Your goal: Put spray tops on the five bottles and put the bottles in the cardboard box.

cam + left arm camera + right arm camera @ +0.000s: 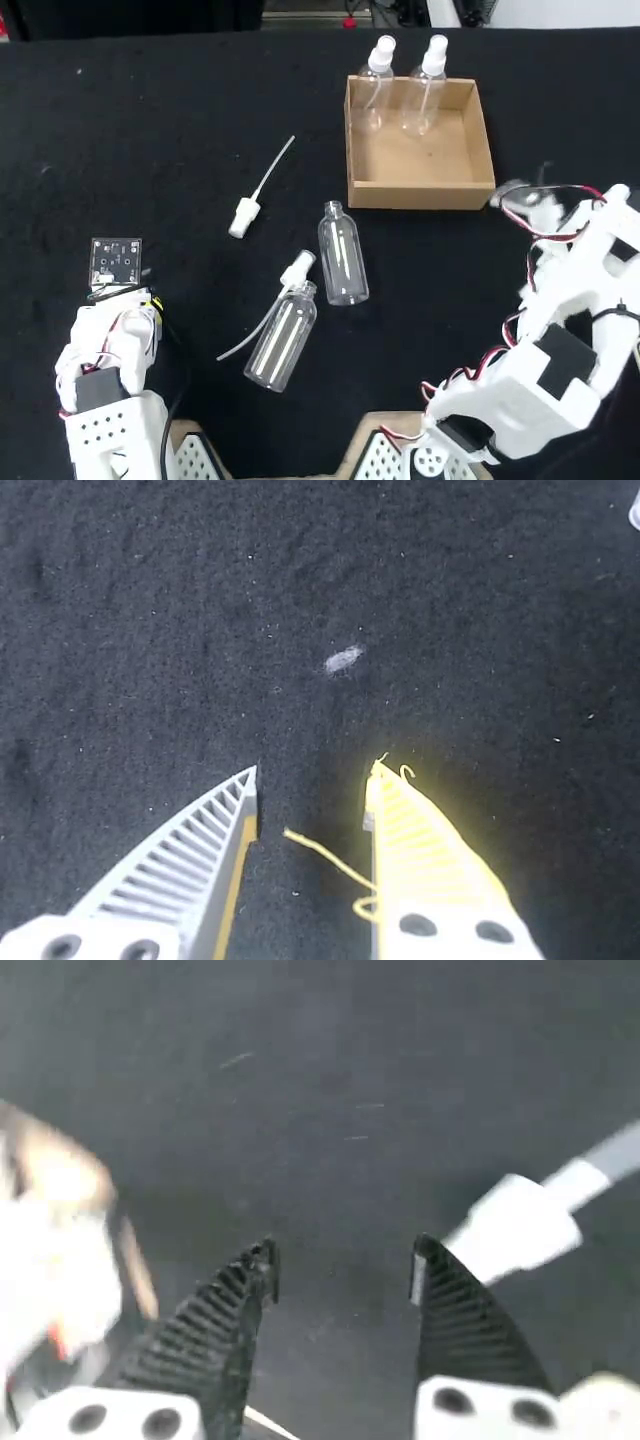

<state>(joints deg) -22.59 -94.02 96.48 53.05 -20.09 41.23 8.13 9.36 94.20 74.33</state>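
Right tool gapes beside a blurred white object.

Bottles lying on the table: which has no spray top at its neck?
The bottle closer to the cardboard box; its neck is bare, while the other bottle has a white spray top at its neck.

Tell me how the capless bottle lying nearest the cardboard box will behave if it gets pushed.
The bottle lies on its side and looks round, so a sideways push would probably roll it. It is clear and looks empty, so it is likely light and easy to shove. Its smooth wall may slip when gripped.
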